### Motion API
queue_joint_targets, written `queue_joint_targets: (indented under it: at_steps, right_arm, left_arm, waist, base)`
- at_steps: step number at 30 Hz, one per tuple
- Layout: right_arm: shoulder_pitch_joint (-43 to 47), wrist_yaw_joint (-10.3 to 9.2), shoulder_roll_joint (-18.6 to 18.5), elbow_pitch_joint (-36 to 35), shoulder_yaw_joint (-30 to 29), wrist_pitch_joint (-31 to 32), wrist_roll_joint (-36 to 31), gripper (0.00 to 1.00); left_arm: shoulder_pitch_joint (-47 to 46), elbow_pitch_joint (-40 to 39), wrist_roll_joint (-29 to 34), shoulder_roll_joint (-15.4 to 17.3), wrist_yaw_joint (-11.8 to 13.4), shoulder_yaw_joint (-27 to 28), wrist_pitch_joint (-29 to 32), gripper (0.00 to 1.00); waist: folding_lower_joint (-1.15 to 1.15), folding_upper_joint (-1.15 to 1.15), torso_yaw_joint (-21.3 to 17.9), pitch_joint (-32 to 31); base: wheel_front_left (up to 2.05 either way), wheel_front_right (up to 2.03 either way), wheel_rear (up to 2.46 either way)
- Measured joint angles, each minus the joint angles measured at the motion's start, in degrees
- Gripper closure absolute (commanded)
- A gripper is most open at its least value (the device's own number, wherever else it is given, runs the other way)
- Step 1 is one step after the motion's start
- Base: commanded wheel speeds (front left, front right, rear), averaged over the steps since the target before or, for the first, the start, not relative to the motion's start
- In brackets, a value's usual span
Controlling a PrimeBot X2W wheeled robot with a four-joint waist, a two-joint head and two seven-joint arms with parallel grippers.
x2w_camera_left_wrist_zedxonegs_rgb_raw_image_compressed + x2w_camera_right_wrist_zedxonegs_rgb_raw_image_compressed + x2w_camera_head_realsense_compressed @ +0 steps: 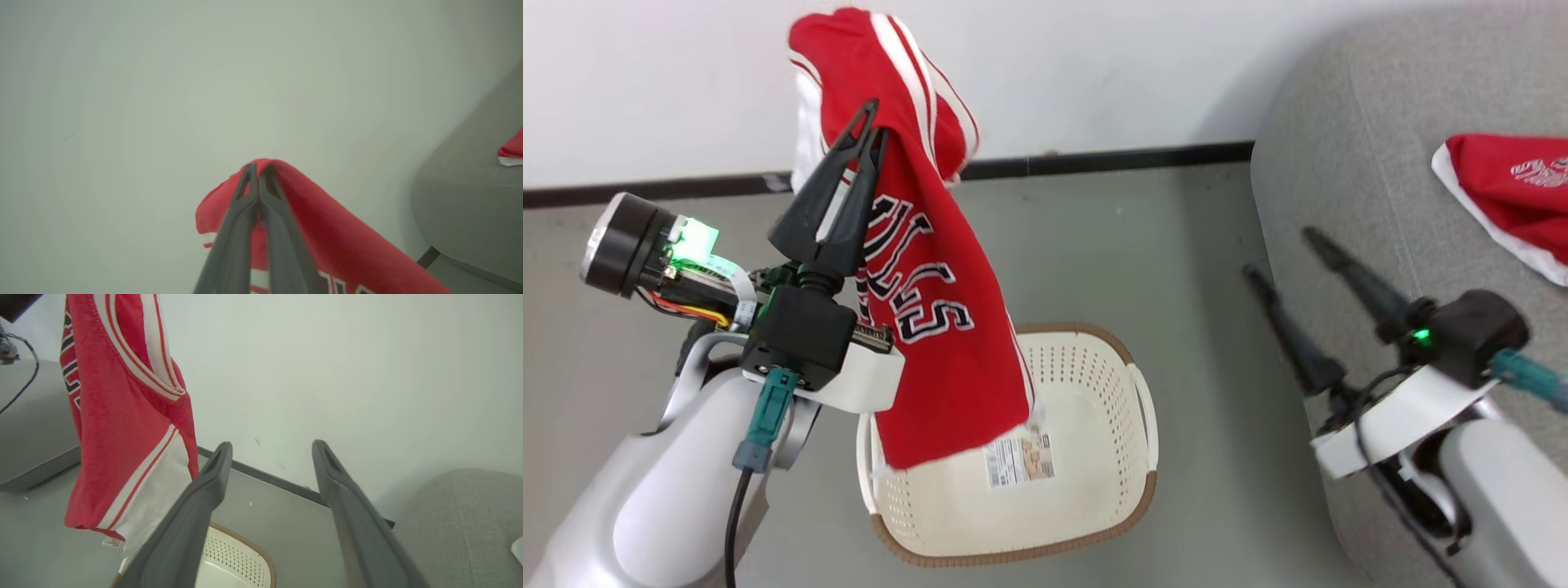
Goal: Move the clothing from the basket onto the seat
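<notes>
My left gripper (872, 116) is shut on the red jersey (939, 327), held high above the basket (1094, 523); the jersey with black letters hangs down so its hem dangles into the basket's mouth. The left wrist view shows the closed fingers (245, 204) pinching the red jersey (327, 237). The cream basket with a brown rim stands on the floor, bare inside except for a label. The second red garment (1515, 192) with small white print lies on the grey sofa (1347, 188) at the right. My right gripper (1278, 253) is open, hovering at the sofa's edge, holding nothing. In the right wrist view the jersey (122, 428) hangs left of the open fingers (204, 486), with the basket (241, 559) below.
A white wall (1094, 65) with a dark baseboard (1111, 159) runs behind the basket. Grey floor (1201, 269) lies between the basket and the sofa. The sofa's rounded corner (461, 196) appears at the right of the left wrist view.
</notes>
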Motion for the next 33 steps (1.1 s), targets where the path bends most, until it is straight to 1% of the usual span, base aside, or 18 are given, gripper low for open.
queue_joint_targets:
  at_steps: [9,15,17,18,21,26,29,33]
  right_arm:
    - [1.9,0.00,1.8,-0.7,13.7,0.0,6.1,0.00]
    - [1.8,0.00,4.0,-0.7,20.5,0.0,9.2,0.00]
    - [2.0,0.00,5.8,0.2,21.0,0.0,13.0,0.00]
    - [1.9,0.00,6.6,0.7,21.3,0.0,13.7,0.00]
    - [1.7,0.00,7.1,3.4,21.7,0.0,13.3,0.00]
    - [-0.1,0.00,7.1,8.6,21.3,0.0,9.9,0.00]
    - [-0.3,0.00,8.4,11.2,20.8,0.0,10.5,0.00]
    - [-0.5,0.00,10.9,14.2,21.7,0.0,10.5,0.00]
  left_arm:
    - [1.1,1.0,-1.4,-0.5,-2.9,-2.8,0.6,1.00]
    - [1.1,1.9,-2.3,-1.2,-5.0,-4.3,2.5,1.00]
    - [1.1,2.2,-2.4,-1.6,-5.4,-4.9,3.4,1.00]
    - [1.1,2.2,-2.5,-1.8,-5.7,-5.2,3.7,1.00]
    - [1.1,2.6,-3.0,-2.5,-6.4,-6.1,5.0,1.00]
    - [1.0,2.8,-3.0,-3.4,-7.7,-7.7,7.2,1.00]
    - [0.9,2.8,-3.6,-4.4,-8.3,-8.4,8.3,1.00]
    - [0.7,2.7,-4.1,-5.3,-9.0,-9.6,9.9,1.00]
  waist:
    - [0.00,0.00,1.2,-6.3]
    - [0.00,0.00,1.9,-9.8]
    - [0.00,0.00,2.1,-10.8]
    - [0.00,0.00,2.2,-11.3]
    - [0.00,0.00,2.5,-12.7]
    - [0.00,0.00,3.1,-14.7]
    - [0.00,0.00,3.5,-15.7]
    - [0.00,0.00,4.3,-16.7]
  base:
    - [0.00,0.00,0.00]
    - [0.00,0.00,0.00]
    - [0.00,0.00,0.00]
    - [0.00,0.00,0.00]
    - [0.00,0.00,0.00]
    - [0.00,0.00,0.00]
    - [0.00,0.00,0.00]
    - [0.00,0.00,0.00]
